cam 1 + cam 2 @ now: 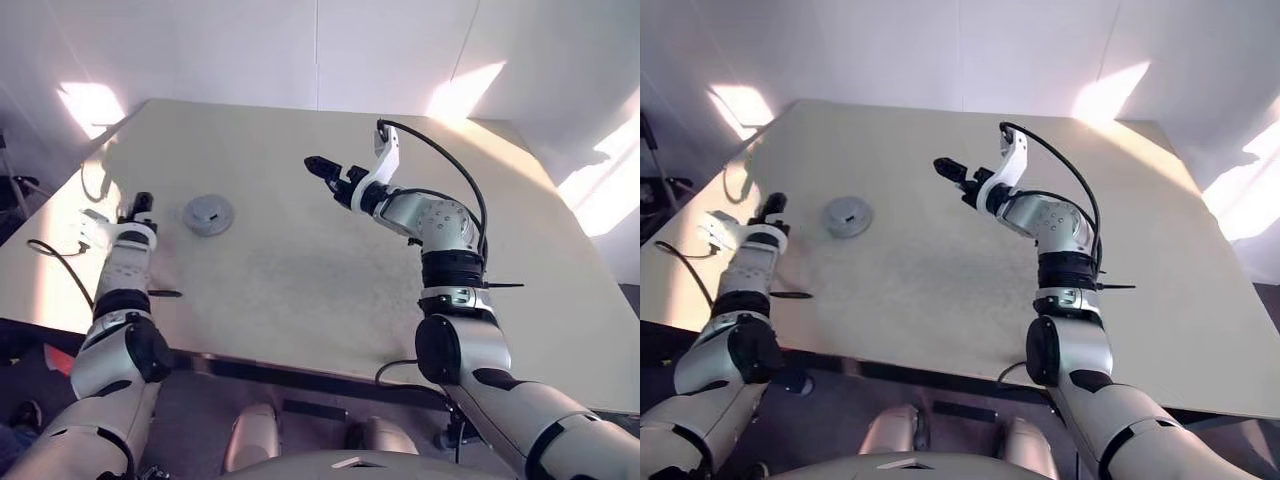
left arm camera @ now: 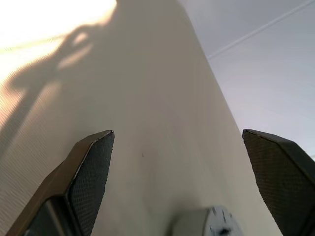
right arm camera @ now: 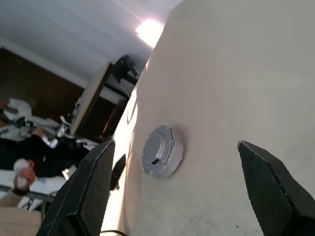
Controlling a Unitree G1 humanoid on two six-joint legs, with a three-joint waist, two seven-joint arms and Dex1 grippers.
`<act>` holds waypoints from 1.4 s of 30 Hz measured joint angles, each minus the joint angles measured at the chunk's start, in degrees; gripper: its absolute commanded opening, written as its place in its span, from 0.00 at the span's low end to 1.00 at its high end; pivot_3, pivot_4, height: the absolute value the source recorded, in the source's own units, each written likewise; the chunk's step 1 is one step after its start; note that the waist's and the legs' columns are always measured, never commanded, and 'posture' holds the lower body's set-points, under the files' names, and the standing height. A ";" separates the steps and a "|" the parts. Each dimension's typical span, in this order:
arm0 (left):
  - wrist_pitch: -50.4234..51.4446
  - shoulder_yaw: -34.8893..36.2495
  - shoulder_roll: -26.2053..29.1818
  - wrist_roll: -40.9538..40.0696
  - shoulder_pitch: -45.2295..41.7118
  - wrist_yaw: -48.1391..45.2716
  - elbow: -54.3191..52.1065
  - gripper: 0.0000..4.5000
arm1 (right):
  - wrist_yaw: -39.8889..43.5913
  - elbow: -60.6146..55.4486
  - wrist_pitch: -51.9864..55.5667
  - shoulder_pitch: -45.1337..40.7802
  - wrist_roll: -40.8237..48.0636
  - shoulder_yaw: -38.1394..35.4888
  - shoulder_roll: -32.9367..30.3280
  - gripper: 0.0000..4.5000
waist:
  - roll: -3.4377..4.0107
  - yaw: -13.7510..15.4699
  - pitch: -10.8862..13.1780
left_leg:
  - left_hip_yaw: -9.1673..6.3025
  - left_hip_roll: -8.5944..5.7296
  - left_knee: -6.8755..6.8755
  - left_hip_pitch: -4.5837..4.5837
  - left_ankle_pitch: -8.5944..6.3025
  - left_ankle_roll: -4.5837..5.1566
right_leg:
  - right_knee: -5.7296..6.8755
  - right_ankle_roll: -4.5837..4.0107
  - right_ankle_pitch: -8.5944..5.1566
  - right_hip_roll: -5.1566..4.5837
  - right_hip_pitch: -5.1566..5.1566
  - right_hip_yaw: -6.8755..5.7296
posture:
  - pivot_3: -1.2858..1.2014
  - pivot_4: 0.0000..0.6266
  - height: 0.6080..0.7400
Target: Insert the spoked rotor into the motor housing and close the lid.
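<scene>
Both grippers, left gripper (image 1: 143,203) and right gripper (image 1: 318,166), gape wide and empty, the lid (image 1: 209,214) seemingly seated on the motor housing near the bench's (image 1: 330,280) left edge, so retreat clear without nudging it, seating unconfirmed from here.

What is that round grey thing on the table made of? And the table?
The lid looks like metal: pale silvery grey with a dull sheen and crisp edges, though painted plastic is possible. The table looks like matte beige laminate or coated board, faintly speckled and sunlit along its left edge.
</scene>
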 measured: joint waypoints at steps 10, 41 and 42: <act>3.36 -21.61 -5.82 8.58 3.95 -22.81 -22.62 0.99 | 26.00 -12.06 -25.37 11.19 -20.18 20.68 -19.50 1.00 | -0.20 2.68 0.05 | -0.06 -0.06 0.85 -0.29 -0.28 0.43 | 0.03 0.21 0.07 -0.21 0.16 -0.05 | 0.52 0.00 1.00; 1.88 -42.68 -12.45 27.18 8.16 -32.77 -24.90 0.99 | 29.66 0.98 -39.33 15.32 -38.24 23.99 -26.14 1.00 | -0.14 -0.27 0.03 | -0.01 0.19 1.46 -0.36 -0.46 0.83 | 0.14 -0.34 0.15 -0.06 0.17 -0.04 | 0.52 0.00 1.00; 1.83 -42.68 -12.66 27.28 8.16 -32.58 -24.80 0.99 | 29.66 1.20 -39.45 15.32 -38.39 23.99 -26.12 1.00 | -0.14 -0.27 0.03 | 0.00 0.19 1.46 -0.37 -0.47 0.84 | 0.14 -0.34 0.15 -0.06 0.16 -0.04 | 0.52 0.00 1.00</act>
